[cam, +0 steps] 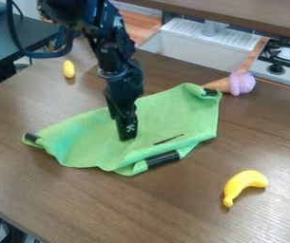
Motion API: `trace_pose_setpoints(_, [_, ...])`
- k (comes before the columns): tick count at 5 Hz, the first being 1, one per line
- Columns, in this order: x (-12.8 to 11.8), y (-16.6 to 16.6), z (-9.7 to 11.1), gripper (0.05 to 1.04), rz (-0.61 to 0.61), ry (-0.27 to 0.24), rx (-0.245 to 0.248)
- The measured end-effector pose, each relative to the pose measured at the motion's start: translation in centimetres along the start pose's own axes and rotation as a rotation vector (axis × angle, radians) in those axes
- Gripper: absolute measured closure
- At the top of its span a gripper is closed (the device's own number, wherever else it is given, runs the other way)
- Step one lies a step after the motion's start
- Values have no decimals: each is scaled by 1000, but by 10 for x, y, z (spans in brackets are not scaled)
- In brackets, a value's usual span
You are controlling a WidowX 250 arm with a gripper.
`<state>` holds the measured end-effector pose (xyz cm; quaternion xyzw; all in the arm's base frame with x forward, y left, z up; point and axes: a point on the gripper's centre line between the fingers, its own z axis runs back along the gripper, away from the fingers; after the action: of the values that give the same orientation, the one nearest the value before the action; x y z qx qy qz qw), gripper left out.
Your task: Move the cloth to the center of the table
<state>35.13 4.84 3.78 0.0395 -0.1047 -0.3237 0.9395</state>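
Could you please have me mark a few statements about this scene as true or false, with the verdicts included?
1. The green cloth lies on the table. True.
2. The cloth is folded into a neat square. False: it is loosely spread, with an uneven outline.
3. The tool is at the stove. False: it is over the cloth.
4. The ice cream cone has a purple scoop. True.
5. The yellow banana lies on the cloth. False: it lies on the table, apart from the cloth.

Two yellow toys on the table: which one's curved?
The banana, nearer the camera, right of the cloth; the other yellow toy, at far left, is a straight oval.
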Motion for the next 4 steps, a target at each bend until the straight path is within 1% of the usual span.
trace_pose_setpoints(1, [0, 14, 0, 83, 12, -4, 12])
trace_pose_setpoints(4, [-14, 49, -3, 83, 79, 14, 33])
